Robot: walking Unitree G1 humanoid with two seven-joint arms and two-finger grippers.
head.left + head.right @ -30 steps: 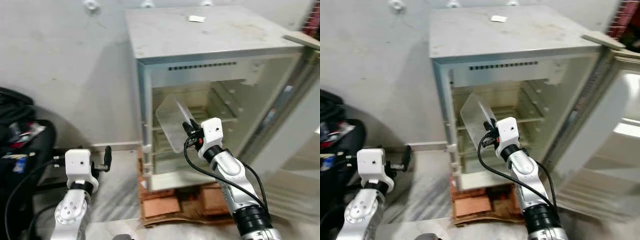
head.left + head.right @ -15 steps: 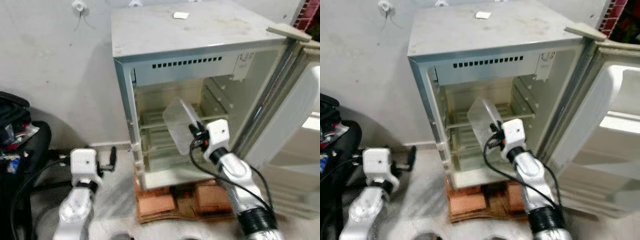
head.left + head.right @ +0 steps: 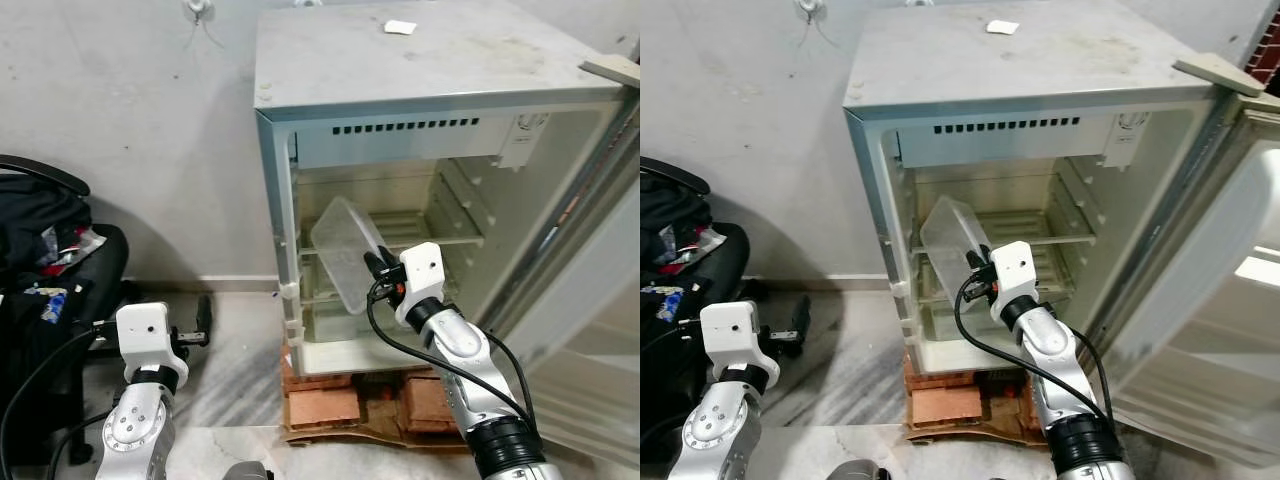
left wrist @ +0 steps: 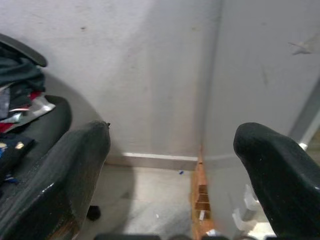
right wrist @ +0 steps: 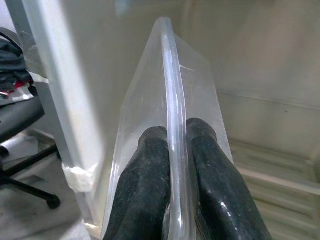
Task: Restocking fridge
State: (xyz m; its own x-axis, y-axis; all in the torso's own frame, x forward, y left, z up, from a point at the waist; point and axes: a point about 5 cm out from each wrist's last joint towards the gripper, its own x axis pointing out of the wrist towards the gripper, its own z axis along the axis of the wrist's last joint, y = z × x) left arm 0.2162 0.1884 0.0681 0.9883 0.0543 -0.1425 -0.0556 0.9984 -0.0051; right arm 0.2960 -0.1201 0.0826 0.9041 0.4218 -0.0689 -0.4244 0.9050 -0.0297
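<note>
A small grey fridge (image 3: 430, 70) stands open on bricks, its door (image 3: 1200, 300) swung out to the right. My right gripper (image 3: 375, 270) is shut on the rim of a clear plastic container (image 3: 343, 250), held tilted on edge just inside the fridge opening, in front of the wire shelf (image 3: 440, 238). In the right wrist view the fingers (image 5: 145, 185) pinch the container (image 5: 170, 120) rim between them. My left gripper (image 3: 203, 318) hangs low at the left, open, with its fingers (image 4: 65, 170) wide apart and nothing between them.
Bricks and cardboard (image 3: 330, 405) prop the fridge off the floor. A black chair with clothes (image 3: 50, 260) stands at the far left against the grey wall. A white scrap (image 3: 400, 27) lies on the fridge top.
The camera view has shifted and moved slightly closer. The container has tilted and moved a little left, closer to the fridge's left wall. The left arm is still idle.
</note>
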